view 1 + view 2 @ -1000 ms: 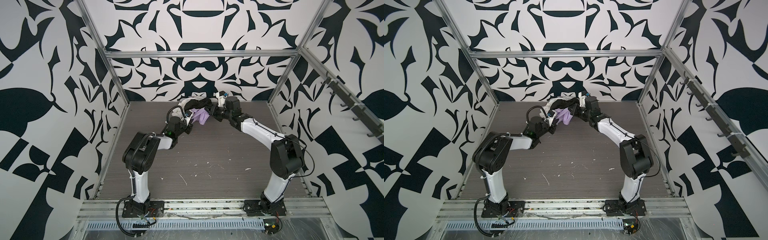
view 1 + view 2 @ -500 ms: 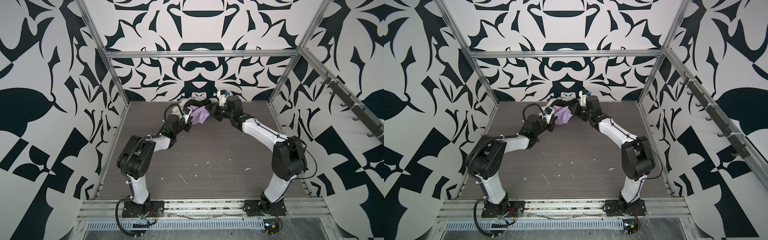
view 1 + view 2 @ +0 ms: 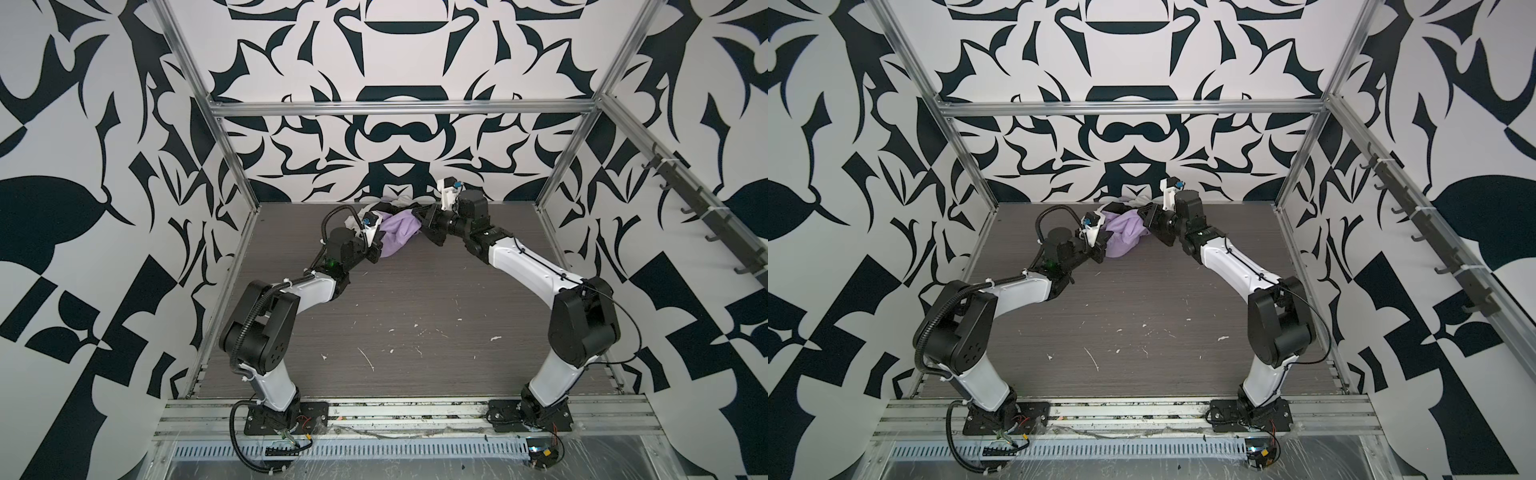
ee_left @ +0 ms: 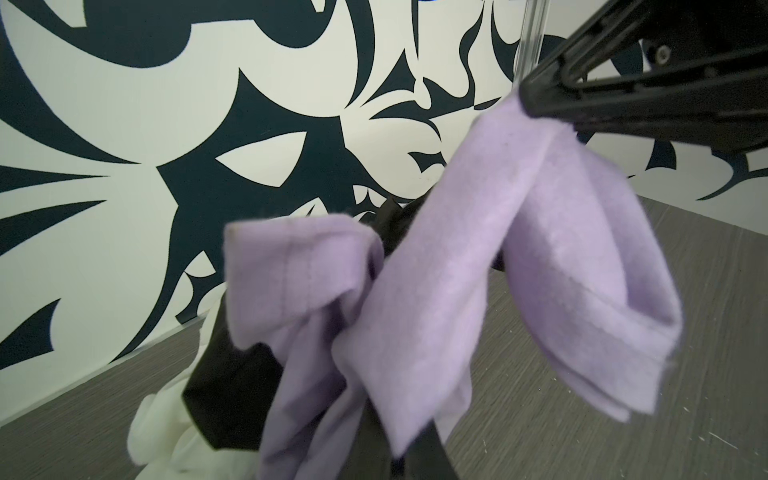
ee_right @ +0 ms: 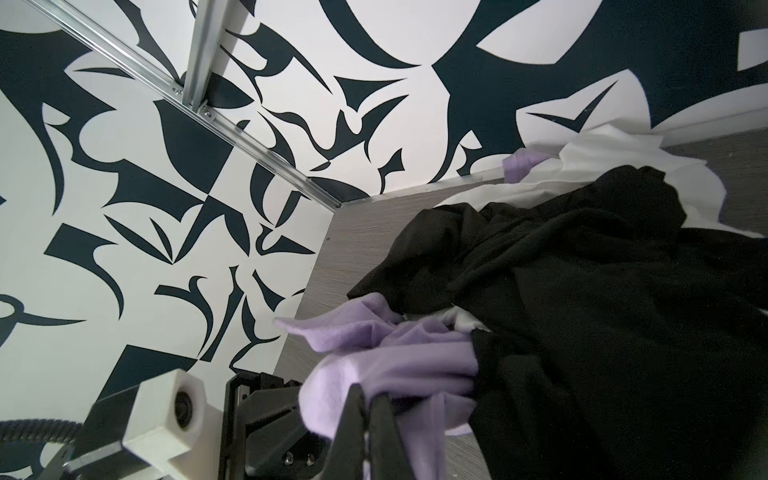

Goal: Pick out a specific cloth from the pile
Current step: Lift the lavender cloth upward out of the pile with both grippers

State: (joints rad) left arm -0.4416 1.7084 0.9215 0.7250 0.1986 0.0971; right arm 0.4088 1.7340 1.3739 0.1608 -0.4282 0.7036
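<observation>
The cloth (image 3: 398, 230), the lavender one, is strung up between the two arms at the far end of the bench (image 3: 415, 307), just in front of the back wall (image 3: 291, 166). In both top views its long axis runs on a diagonal. The far, higher end is at the right pincer (image 3: 422, 216), and from there it slopes down and nearer to the left pincer (image 3: 375, 250). It's bunched into a thick ropey band rather than spread flat, with loose folds sagging off the middle.

The right pincer is clenched on the cloth, no question. The left wrist view shows its black fingertips (image 4: 536, 97) nipping a folded edge, with the fabric hanging down from there.

The left pincer is clenched too. The near end of the cloth runs right into it, and I read that as a grip on the cloth, though fabric hides most of the actual nip.

The pile (image 3: 1128, 202) sits right behind all this, up against the wall. In the right wrist view the black garment (image 5: 582, 291) is heaped on the bench and presses against the side of the cloth. The white garment (image 5: 602, 153) is behind it, and a small lavender bit pokes out next to the white one by the wall.
</observation>
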